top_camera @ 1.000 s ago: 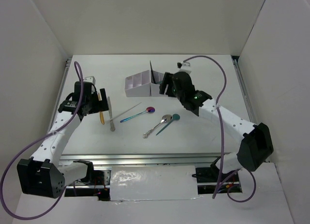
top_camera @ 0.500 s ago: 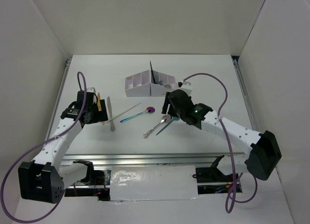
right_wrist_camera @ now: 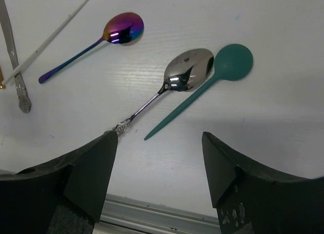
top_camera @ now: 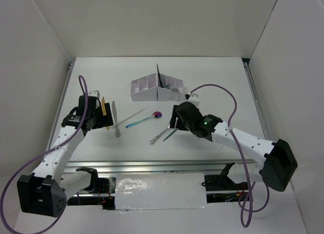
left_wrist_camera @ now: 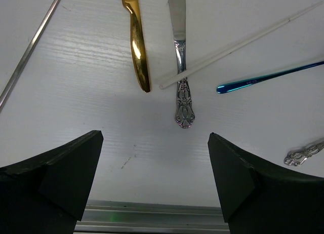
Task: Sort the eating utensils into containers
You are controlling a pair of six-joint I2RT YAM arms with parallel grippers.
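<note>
I held both grippers spread and empty, left gripper (left_wrist_camera: 154,143) above the gold piece (left_wrist_camera: 137,46) and the silver knife (left_wrist_camera: 179,56) under a thin stick (left_wrist_camera: 238,41), right gripper (right_wrist_camera: 159,143), moved a second earlier off the white box (top_camera: 147,95) behind, above the silver spoon (right_wrist_camera: 187,69) and teal spoon (right_wrist_camera: 230,64).

Left arm (top_camera: 56,147) and right arm (top_camera: 244,138) lean forward, wrists pitched down, jaws spread wide.

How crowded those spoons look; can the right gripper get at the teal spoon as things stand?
Probably yes. The right gripper hangs open above the teal spoon, whose handle lies clear of everything else; only its bowl sits close beside the silver spoon.
</note>
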